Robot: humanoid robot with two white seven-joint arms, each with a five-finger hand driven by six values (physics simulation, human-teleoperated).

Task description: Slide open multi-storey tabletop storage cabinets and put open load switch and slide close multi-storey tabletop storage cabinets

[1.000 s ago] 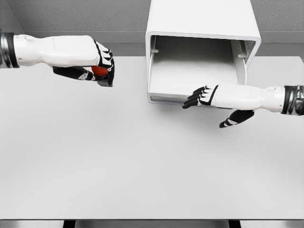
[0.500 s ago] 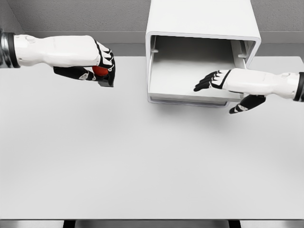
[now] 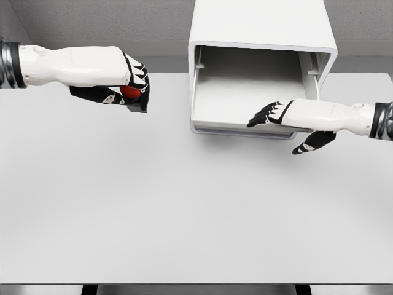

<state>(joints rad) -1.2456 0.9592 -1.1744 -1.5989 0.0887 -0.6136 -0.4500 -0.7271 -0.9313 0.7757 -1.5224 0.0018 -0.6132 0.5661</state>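
Simulated test bench rather than any lived-in room. Rendered look throughout: flat, even lighting, soft shadows, no clutter, no wear. Wide pale grey table (image 3: 184, 209) filling nearly the whole view, its near edge showing dark supports beneath. Far behind, a speckled grey wall (image 3: 92, 18) with a darker band along its base, plain and unmarked. Single white storage cabinet (image 3: 261, 24) at the far side, right of centre, with a drawer (image 3: 245, 92) pulled toward the near side, smooth and featureless like a model asset. White robot arms with black-and-white hands reaching in from left and right, fitting a robotics simulation setup.
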